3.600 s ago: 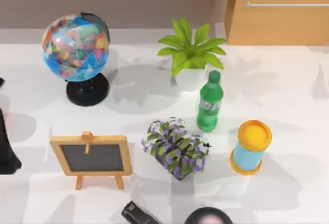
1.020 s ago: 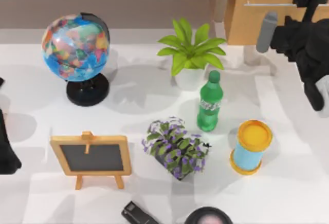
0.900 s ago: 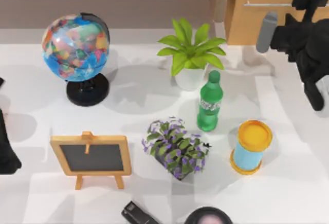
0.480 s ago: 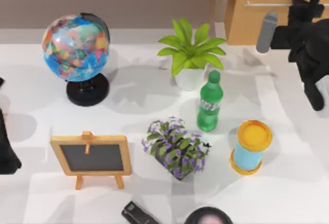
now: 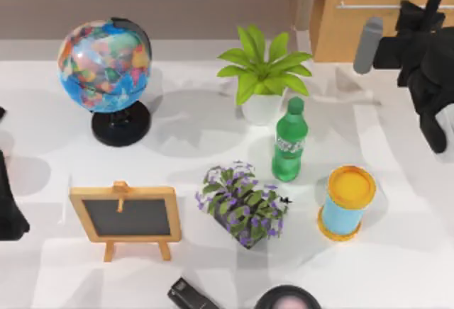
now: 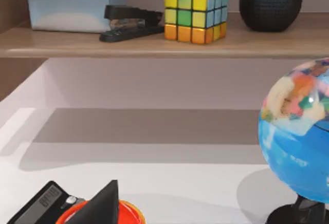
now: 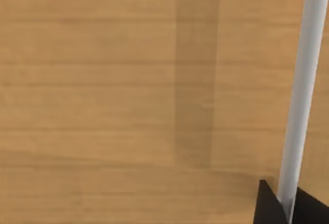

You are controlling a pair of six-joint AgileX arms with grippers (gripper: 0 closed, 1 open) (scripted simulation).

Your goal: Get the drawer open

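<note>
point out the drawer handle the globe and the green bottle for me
handle [image 5: 369,6], top view, bare stretch of the silver bar left of the right hand.
globe [image 5: 103,66], top view, middle of the sphere.
bottle [image 5: 289,149], top view, on its label.

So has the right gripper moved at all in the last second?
Yes. In the top view the right gripper has closed its fingers on the thin silver bar handle of the light tan wooden drawer.
</note>
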